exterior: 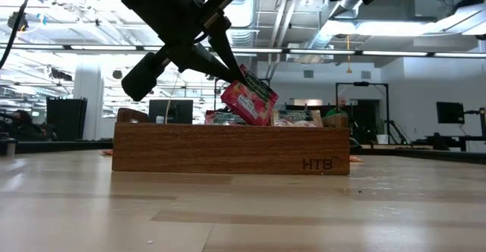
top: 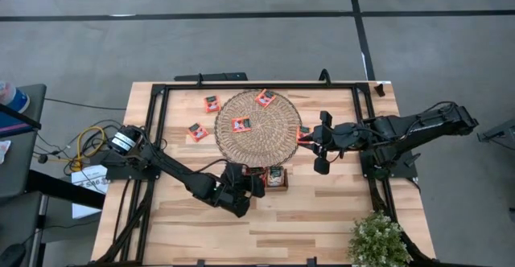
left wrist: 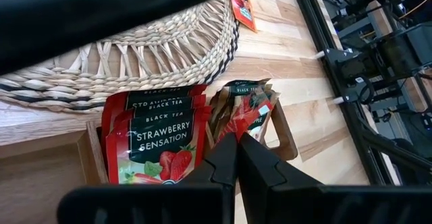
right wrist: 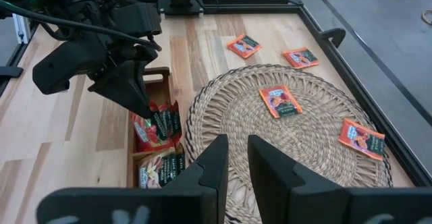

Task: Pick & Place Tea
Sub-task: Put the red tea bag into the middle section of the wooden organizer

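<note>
Left claw [top: 256,183] of mine is pinched shut on a red sachet [exterior: 249,97] over the wooden tray [exterior: 228,150], low centre of the overhead picture; in the table-level view that sachet stands tilted above the tray's rim. Inside the tray, more sachets [left wrist: 155,140] stand packed upright in the compartments. My right claw [top: 310,140] hangs at the right edge of the woven mat [top: 257,142], its fingers a narrow gap apart and gripping nothing. Two sachets [top: 241,125] lie on the mat, one near the centre and one at its upper rim [top: 265,99]. Two more [top: 212,103] lie on the table, upper left of the mat.
</note>
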Motion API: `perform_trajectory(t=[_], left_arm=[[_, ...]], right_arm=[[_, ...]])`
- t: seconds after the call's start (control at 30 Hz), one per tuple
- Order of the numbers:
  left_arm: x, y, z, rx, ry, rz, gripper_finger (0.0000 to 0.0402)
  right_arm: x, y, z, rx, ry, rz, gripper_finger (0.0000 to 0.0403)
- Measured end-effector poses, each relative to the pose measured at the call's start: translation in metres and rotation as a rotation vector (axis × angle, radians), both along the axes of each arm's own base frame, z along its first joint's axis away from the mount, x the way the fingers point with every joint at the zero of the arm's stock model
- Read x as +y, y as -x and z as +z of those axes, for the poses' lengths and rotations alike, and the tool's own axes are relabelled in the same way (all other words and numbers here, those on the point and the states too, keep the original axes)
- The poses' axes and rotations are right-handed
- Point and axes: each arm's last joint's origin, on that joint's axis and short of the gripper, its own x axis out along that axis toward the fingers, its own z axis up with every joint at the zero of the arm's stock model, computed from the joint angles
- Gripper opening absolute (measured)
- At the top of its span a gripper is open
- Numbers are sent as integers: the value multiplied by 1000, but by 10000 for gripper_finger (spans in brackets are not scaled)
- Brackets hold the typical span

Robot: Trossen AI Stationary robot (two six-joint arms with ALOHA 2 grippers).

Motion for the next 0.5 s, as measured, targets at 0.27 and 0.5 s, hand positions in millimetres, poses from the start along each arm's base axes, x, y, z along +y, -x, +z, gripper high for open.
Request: perform_trajectory(t=[0.27,0.5], left_arm=[[0,0,0,-17,11,21,0],[0,0,0,-10,20,10,0]], right_arm=[[0,0,0,0,0,0,49],[0,0,0,0,0,0,49]])
